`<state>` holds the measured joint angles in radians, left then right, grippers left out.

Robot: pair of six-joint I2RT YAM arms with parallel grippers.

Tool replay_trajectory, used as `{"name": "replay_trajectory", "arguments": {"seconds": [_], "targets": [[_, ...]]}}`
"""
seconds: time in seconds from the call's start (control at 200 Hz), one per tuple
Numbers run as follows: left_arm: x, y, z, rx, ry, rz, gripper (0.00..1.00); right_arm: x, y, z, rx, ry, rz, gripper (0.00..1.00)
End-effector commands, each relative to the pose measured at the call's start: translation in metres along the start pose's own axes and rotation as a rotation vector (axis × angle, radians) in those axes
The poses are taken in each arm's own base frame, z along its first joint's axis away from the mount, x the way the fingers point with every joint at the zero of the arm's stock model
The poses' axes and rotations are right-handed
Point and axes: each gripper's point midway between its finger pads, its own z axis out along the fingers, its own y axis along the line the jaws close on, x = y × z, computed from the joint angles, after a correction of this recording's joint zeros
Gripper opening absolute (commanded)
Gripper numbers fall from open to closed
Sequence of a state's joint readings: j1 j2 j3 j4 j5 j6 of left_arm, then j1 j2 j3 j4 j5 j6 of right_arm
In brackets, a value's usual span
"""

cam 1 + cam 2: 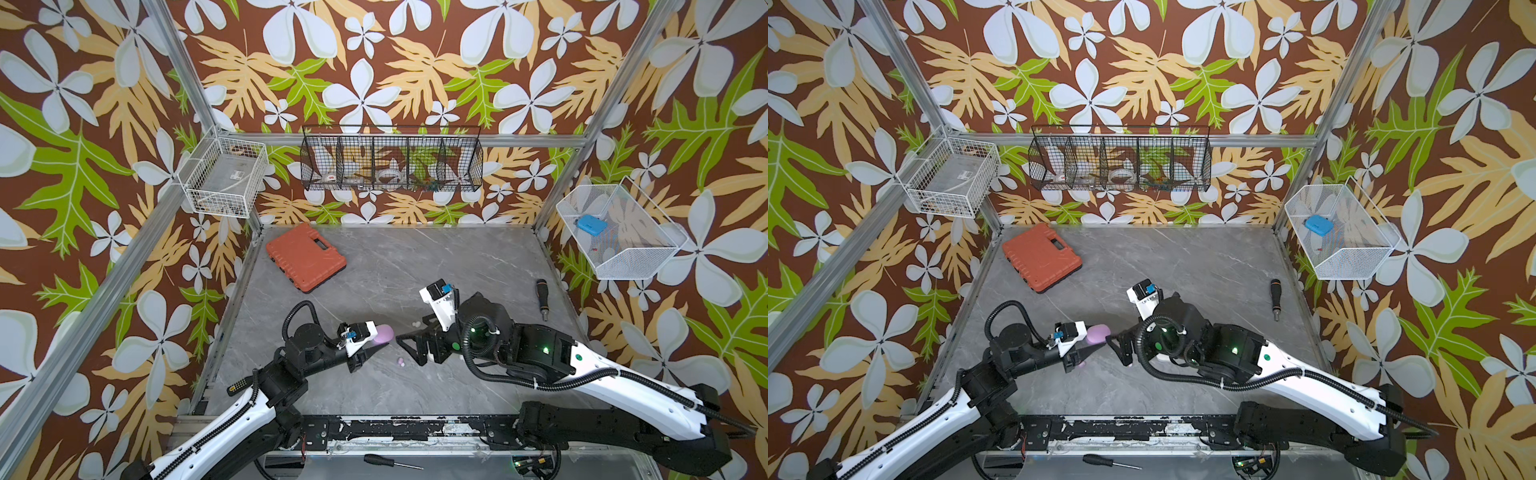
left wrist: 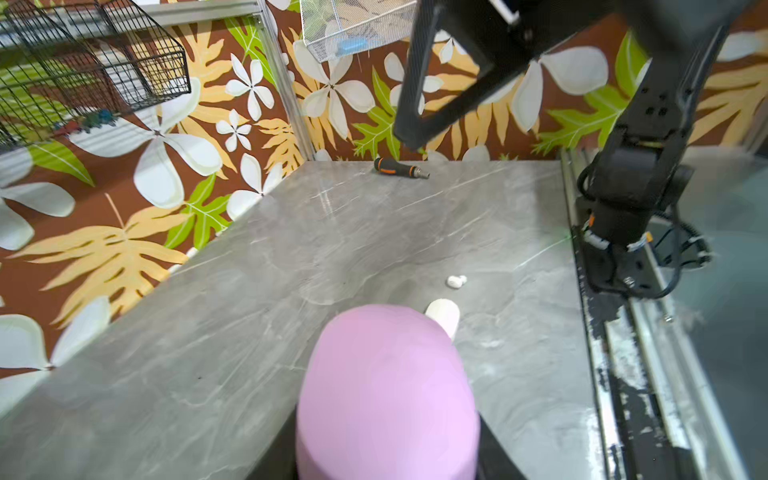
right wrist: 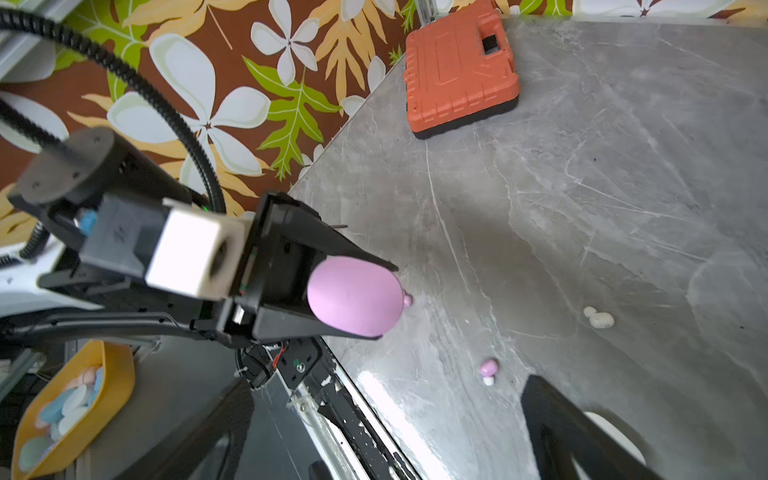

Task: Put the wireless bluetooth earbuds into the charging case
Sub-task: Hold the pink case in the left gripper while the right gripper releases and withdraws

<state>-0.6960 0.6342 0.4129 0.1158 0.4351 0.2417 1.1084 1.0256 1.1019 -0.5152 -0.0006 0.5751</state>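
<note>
Evidently the left gripper [image 1: 376, 340] clamps the shut lilac case [image 3: 353, 295]. Next, the wide-open right gripper [image 1: 408, 350] probably must open it.

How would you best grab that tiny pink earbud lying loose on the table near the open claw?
Pinch the pink earbud across its rounded body, not the small pale tip. It lies loose on the flat table, so coming straight down from above with a finger each side seems safest. The open right gripper is close.
</note>
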Motion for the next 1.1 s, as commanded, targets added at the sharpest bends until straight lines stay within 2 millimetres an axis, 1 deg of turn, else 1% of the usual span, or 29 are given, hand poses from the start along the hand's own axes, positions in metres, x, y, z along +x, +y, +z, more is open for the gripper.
{"name": "replay_trajectory", "arguments": {"seconds": [0.0, 0.06, 0.11, 0.175, 0.255, 0.41, 0.596, 0.786, 1.096], "targets": [[-0.005, -0.02, -0.002, 0.121, 0.013, -0.231, 0.0, -0.002, 0.002, -0.007, -0.028, -0.052, -0.102, 0.99], [-0.004, -0.029, -0.002, 0.176, 0.03, -0.298, 0.0, 0.004, 0.003, -0.008, -0.057, -0.053, -0.14, 1.0], [-0.004, -0.035, -0.002, 0.214, 0.04, -0.343, 0.0, 0.009, 0.009, -0.008, -0.104, -0.054, -0.171, 1.0], [-0.003, -0.039, -0.002, 0.241, 0.049, -0.386, 0.0, 0.018, 0.015, -0.006, -0.156, -0.049, -0.193, 1.0], [-0.002, -0.044, -0.003, 0.265, 0.051, -0.402, 0.0, 0.026, 0.02, -0.003, -0.203, -0.034, -0.216, 0.99], [0.001, -0.049, -0.005, 0.292, 0.03, -0.402, 0.0, 0.04, 0.02, 0.009, -0.225, 0.006, -0.231, 1.0], [0.002, -0.053, -0.006, 0.311, 0.013, -0.379, 0.0, 0.044, 0.02, 0.017, -0.224, 0.026, -0.249, 1.0], [0.001, -0.056, -0.01, 0.322, -0.009, -0.357, 0.0, 0.053, 0.016, 0.03, -0.211, 0.063, -0.262, 1.0], [0.002, -0.061, -0.013, 0.347, -0.031, -0.336, 0.0, 0.049, 0.013, 0.038, -0.177, 0.066, -0.283, 1.0]]}}
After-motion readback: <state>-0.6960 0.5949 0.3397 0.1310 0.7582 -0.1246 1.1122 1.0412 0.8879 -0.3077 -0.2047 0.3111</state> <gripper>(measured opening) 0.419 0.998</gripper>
